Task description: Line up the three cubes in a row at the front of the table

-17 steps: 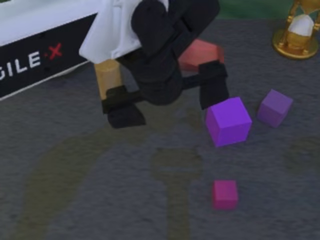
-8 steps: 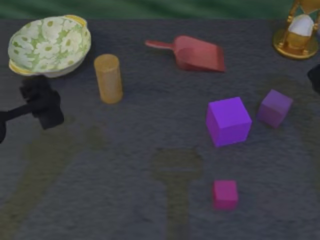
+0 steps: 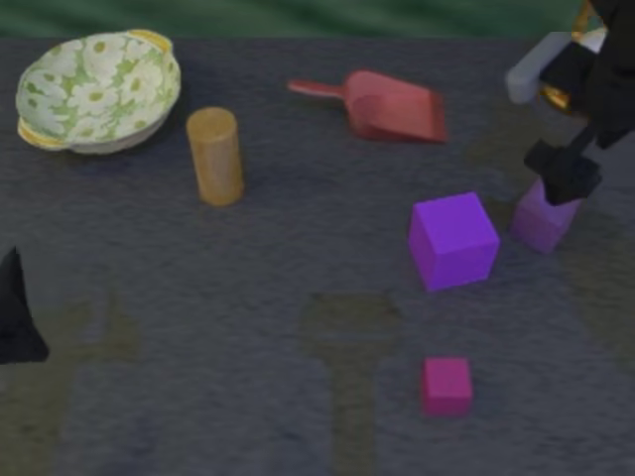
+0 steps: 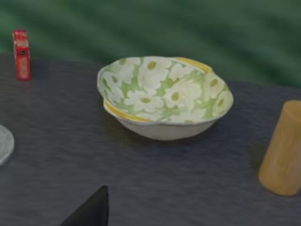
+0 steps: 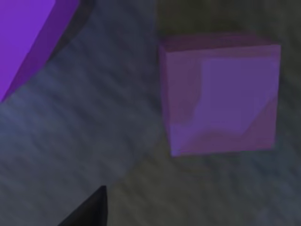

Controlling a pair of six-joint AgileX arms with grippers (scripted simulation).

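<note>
Dull purple cube [image 3: 541,226] under right gripper [image 3: 564,177]

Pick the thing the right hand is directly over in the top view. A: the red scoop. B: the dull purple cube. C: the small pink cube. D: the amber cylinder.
B: in the top view the right hand overlaps the far edge of the dull purple cube, and the right wrist view is filled by that same cube, while the pink cube, cylinder and scoop lie well away.
</note>
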